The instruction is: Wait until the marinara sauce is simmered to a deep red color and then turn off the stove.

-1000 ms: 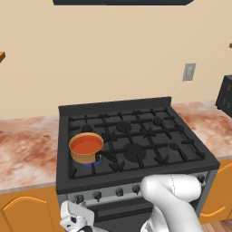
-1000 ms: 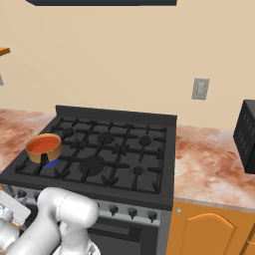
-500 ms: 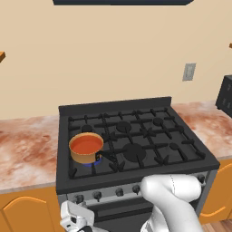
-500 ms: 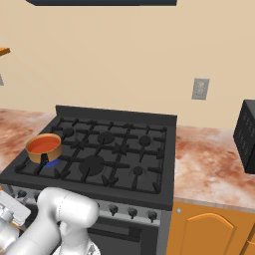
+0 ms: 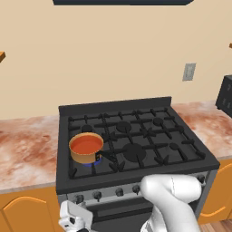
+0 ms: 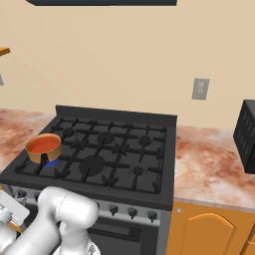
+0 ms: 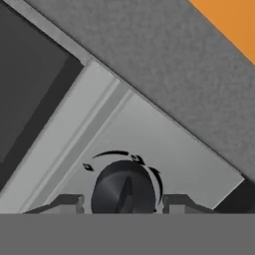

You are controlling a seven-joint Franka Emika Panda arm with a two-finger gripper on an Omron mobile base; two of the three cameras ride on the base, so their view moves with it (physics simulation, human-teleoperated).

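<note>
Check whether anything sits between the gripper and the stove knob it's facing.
Nothing visible does. In the hand view the dark knob sits directly between the open fingertips, on the stove's silver front panel, with no object intervening.

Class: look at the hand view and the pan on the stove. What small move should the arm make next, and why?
Probably ease forward and close on the knob. The jaws stand open either side of it without touching, a blue flame burns under the saucepan, and the marinara sauce looks orange-red; confirm it is deep red before turning.
</note>
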